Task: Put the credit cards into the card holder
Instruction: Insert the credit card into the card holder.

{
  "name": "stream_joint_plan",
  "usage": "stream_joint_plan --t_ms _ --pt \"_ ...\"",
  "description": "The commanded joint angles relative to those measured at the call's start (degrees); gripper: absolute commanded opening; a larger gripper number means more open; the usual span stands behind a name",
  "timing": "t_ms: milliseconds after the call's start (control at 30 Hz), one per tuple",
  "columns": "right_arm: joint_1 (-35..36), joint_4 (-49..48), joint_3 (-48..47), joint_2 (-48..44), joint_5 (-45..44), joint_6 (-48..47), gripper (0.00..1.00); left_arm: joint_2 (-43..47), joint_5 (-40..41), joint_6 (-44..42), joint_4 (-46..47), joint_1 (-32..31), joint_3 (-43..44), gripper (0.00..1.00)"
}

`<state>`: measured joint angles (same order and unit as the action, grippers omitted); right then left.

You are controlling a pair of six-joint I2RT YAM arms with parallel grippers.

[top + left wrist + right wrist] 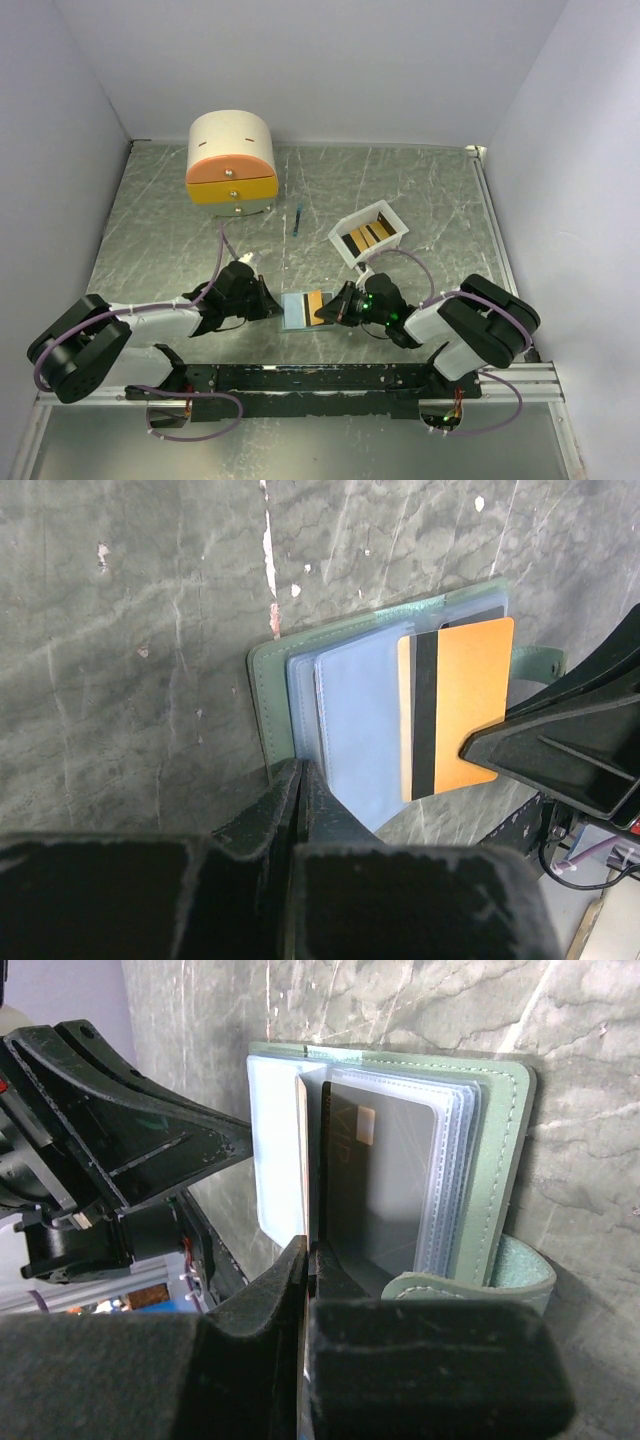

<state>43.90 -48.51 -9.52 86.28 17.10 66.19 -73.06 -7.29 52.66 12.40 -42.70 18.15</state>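
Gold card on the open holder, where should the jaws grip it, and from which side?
Pinch the gold card on the long edge opposite its black stripe, coming from the right arm's side. That edge lies bare and faces that arm, where the right gripper is shut on it. The stripe edge lies toward the clear sleeves, which the left gripper pinches shut.
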Motion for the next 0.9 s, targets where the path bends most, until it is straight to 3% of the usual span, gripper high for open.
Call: stream_joint_plan --t_ms 0,133,367,567,867 --pt "0.8 2.9 -0.2 -0.6 -1.0 -0.4 0.0 -0.3 -1.1 0.2 -4.3 -1.0 -1.8 0.09" --pt "1.4 8.4 -1.9 -1.8 -1.7 -1.7 0.11 -0.7 -1.3 0.4 -3.8 -1.4 -1.6 0.09" --pt "1.6 28.6 -6.7 -9.1 -8.8 -7.1 0.34 -1.1 -1.1 0.3 -4.1 -1.7 -1.2 0.09" --pt "1.8 36.4 -8.0 -14.0 -12.9 -9.3 0.36 -2.1 -1.3 0.4 -2.9 -1.9 -1.7 0.08" --pt "3.3 34.2 -10.1 -11.3 -12.0 -10.6 0.36 -2.7 -1.5 0.6 -2.1 -2.2 -1.8 0.08"
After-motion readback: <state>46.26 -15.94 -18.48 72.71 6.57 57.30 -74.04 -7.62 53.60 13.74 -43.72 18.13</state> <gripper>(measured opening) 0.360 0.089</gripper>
